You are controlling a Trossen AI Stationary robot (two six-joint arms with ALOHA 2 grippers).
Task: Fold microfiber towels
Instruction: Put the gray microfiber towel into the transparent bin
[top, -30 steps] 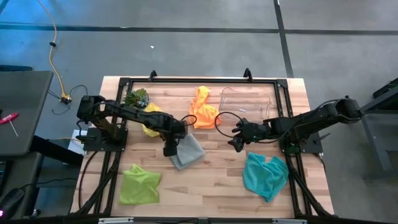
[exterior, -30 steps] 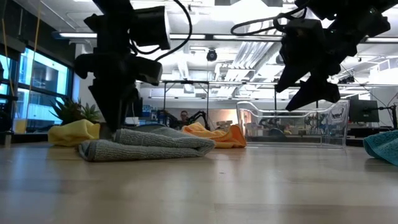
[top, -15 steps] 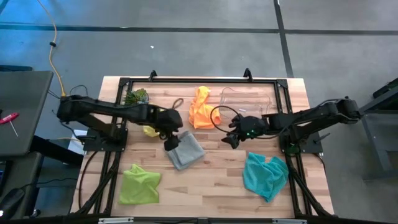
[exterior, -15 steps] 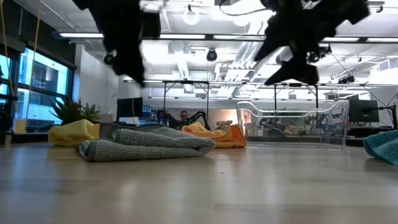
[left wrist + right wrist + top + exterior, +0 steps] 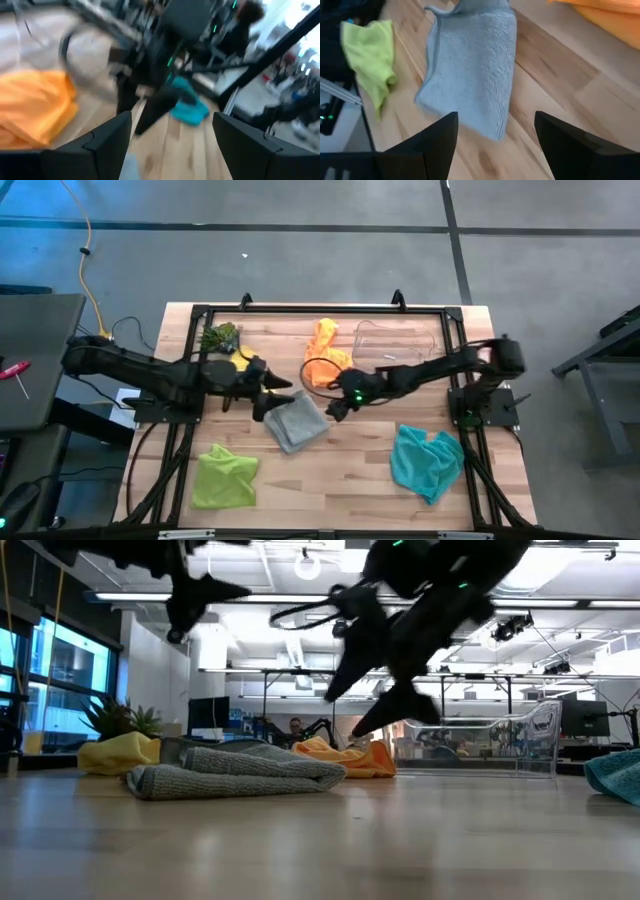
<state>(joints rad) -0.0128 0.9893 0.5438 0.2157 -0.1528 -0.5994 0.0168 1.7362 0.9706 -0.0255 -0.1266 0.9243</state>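
High view: left gripper (image 5: 283,387) just let go of grey towel (image 5: 298,421), jaws wide, lifted off; right gripper (image 5: 332,408) swings in, open & empty — next fold likely.

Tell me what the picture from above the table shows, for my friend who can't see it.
A folded grey towel lies mid-table between two open robot grippers, the left gripper and the right gripper, neither holding anything. Around it lie crumpled towels: an orange towel, a lime green towel, a teal towel, and a yellow towel mostly hidden by the left arm.
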